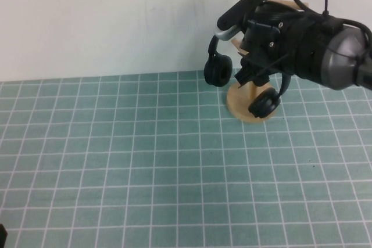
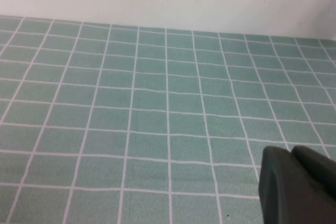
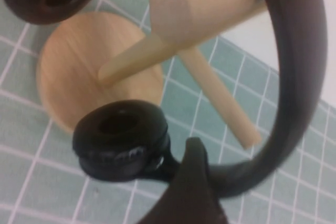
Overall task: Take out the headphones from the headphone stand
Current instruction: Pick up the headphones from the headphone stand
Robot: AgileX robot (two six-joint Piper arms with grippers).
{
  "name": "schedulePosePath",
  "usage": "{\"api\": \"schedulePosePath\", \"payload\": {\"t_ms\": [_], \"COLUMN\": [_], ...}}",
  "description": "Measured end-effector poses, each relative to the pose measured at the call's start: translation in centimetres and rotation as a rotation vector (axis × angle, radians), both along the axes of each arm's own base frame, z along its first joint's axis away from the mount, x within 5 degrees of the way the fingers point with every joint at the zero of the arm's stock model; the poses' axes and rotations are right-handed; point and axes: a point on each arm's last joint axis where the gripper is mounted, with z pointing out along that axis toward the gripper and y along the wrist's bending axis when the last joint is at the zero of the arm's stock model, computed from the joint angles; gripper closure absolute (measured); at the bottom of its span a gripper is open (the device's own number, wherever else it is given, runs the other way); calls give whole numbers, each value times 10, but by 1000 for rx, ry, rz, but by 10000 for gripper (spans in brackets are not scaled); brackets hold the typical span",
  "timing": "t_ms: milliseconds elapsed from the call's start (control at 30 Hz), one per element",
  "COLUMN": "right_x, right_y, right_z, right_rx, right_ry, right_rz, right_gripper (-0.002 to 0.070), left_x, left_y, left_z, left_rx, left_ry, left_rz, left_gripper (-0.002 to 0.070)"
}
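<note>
- Right gripper (image 1: pixel 250 65) raised at the bench's far right, hard against the headphones (image 1: pixel 218 69) and the headphone stand (image 1: pixel 251 105); jaws hidden behind the wrist body, so cannot tell whether clenched on the headband or released.
- In the right wrist view, one dark finger (image 3: pixel 191 182) just beside an ear cup (image 3: pixel 122 139), headband (image 3: pixel 291 87) arching past it and over the wooden pegs (image 3: pixel 210 85).
- Headphones apparently hooked on the stand: one cup to the stand's left, the other low before the round base (image 3: pixel 68 72).
- Headband's long axis running left to right across the pole; probably up and off the peg as the way clear.
- Right arm far nearer.
- Left gripper (image 2: pixel 296 187) parked raised at the near left, over bare green bench (image 1: pixel 145 161), well apart; jaws look pressed together, empty.
</note>
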Motion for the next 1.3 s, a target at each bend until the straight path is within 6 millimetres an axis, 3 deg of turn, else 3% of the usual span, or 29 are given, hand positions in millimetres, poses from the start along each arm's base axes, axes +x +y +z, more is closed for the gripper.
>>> {"api": "schedulePosePath", "payload": {"t_ms": [333,800,1067,1300], "right_x": [18,25,25,22], "right_y": [0,-1,-1,-5], "right_z": [-10,-12,-12,-7], "right_rx": [23,23,21,10], "right_ry": [-42,-52,-53,-50], "right_rz": [35,33,33,6], "right_gripper": [162,505,566,573], "left_x": [0,0,0,0], "left_y": [0,0,0,0], "left_z": [0,0,0,0], "left_rx": [0,0,0,0], "left_ry": [0,0,0,0], "left_rz": [0,0,0,0], "left_gripper": [678,678,678,678]}}
